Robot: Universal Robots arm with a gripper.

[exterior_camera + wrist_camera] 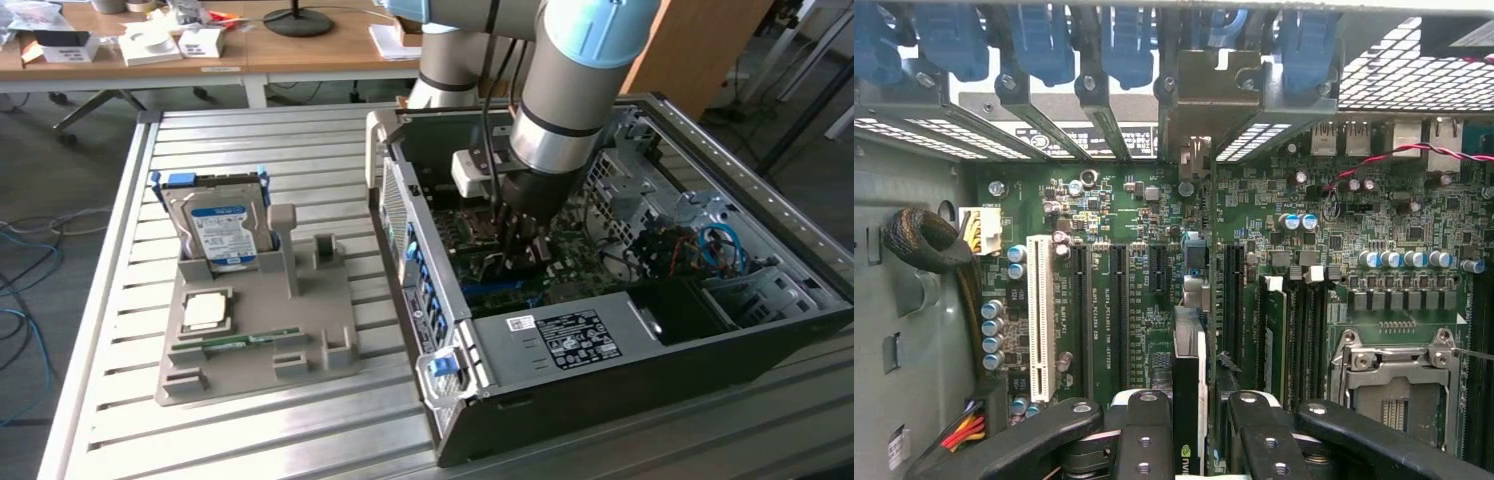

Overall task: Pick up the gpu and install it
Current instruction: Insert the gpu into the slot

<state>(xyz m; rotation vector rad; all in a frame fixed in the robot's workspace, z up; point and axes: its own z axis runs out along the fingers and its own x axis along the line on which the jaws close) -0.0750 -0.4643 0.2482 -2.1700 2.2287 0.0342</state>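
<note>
Hand (pixel 1192 425) gripping gpu (pixel 1189 365), small logo (pixel 1184 466), over motherboard (pixel 1334 250)

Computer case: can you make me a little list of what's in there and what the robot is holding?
gripper: reaching down inside the open computer case, shut on the gpu
gpu: thin dark card, seen edge-on, held over the slots
motherboard: green, on the case floor, long slots side by side
seated in a slot: cannot tell
tray: grey, on the metal table, on the exterior view's left of the case
hard drive: standing upright in the tray, blue-white label
</note>
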